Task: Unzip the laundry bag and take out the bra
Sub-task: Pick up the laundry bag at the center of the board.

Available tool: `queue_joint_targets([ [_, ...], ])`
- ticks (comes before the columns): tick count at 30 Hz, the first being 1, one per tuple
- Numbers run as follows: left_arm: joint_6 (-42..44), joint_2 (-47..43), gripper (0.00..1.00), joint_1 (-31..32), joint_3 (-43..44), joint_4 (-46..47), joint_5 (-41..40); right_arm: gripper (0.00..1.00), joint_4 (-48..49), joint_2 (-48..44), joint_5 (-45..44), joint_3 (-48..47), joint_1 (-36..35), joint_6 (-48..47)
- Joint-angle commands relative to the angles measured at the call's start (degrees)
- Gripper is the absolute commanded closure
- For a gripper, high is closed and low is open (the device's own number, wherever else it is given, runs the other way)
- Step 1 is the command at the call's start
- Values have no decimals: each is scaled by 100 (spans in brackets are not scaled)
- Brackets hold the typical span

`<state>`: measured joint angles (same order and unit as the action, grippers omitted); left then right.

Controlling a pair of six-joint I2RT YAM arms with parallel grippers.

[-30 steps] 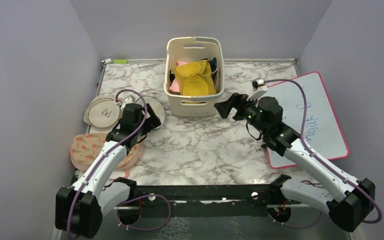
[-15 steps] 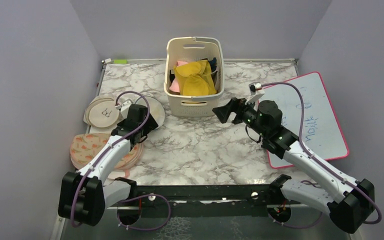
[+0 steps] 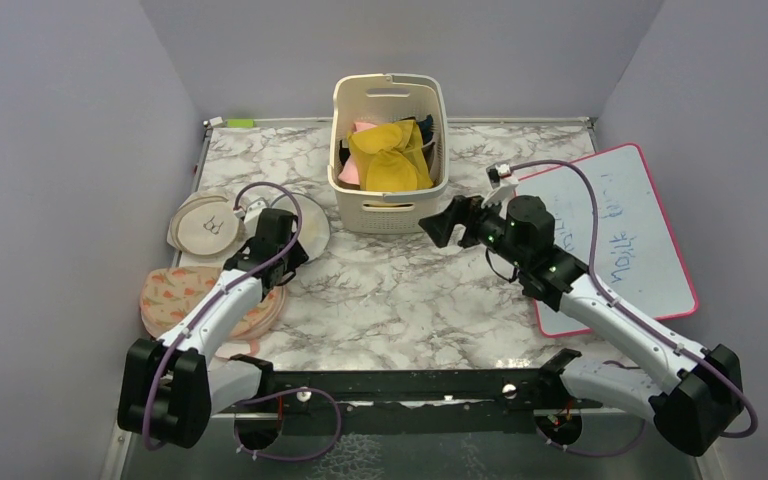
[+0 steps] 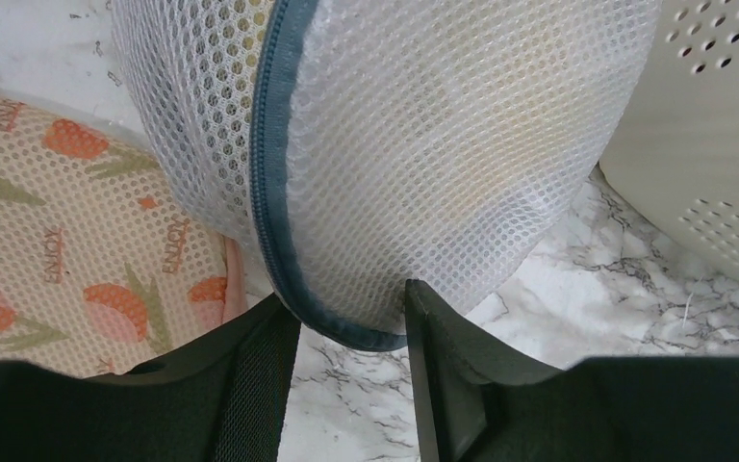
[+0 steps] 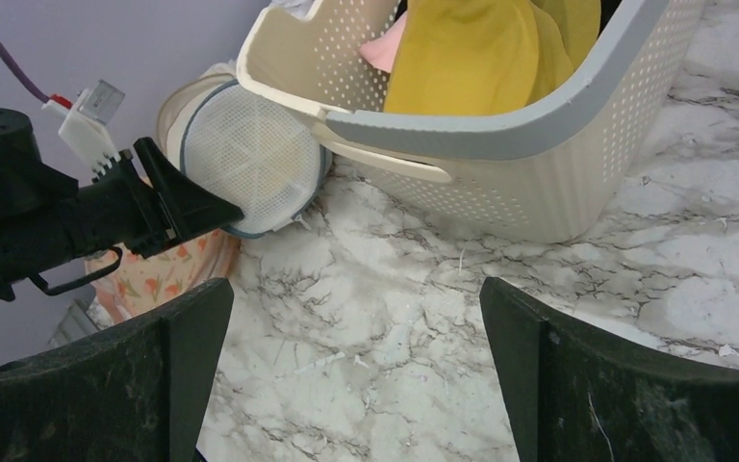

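Observation:
The laundry bag (image 3: 307, 220), a round white mesh drum with dark zip trim, lies left of the basket. In the left wrist view the laundry bag (image 4: 423, 144) fills the top, its trimmed lower edge sitting between the fingertips. My left gripper (image 3: 298, 246) (image 4: 348, 296) is closing around that edge, not yet pinching it. My right gripper (image 3: 442, 224) (image 5: 356, 289) hovers wide open over bare marble right of the basket, looking at the laundry bag (image 5: 250, 154) and the left gripper (image 5: 188, 202). The bra is hidden; only a pale blur shows through the mesh.
A cream slotted basket (image 3: 388, 208) at the back middle holds yellow cloth (image 3: 392, 155) and pink cloth (image 3: 350, 172). A beige round pouch (image 3: 203, 226) and a flower-print mesh pouch (image 3: 165, 295) lie at the left. A pink-framed whiteboard (image 3: 625, 240) lies at the right.
My left gripper's jaws have narrowed around the laundry bag's edge. The right arm has shifted left toward the basket, jaws still wide.

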<state>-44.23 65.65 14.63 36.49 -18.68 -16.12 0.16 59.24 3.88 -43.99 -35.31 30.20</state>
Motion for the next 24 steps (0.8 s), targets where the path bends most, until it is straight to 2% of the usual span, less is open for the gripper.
queue_joint_targets([
  [1,99,-303,68,-18,-112,102,268,2,85,216,287,-233,-30,-261],
  [9,244,-610,83,-18,53,-121,705,4,5,685,900,-411,-37,-644],
  [14,344,-779,89,-13,160,-263,1100,4,239,960,1850,-411,-37,-878],
  [18,402,-811,90,-13,140,-188,1745,0,386,1317,2538,-447,-37,-915],
  [21,451,-748,98,-14,153,-154,2380,0,504,1581,2925,-446,-44,-856],
  [24,405,-798,99,-14,110,-138,2846,0,591,1858,3178,-455,-58,-778],
])
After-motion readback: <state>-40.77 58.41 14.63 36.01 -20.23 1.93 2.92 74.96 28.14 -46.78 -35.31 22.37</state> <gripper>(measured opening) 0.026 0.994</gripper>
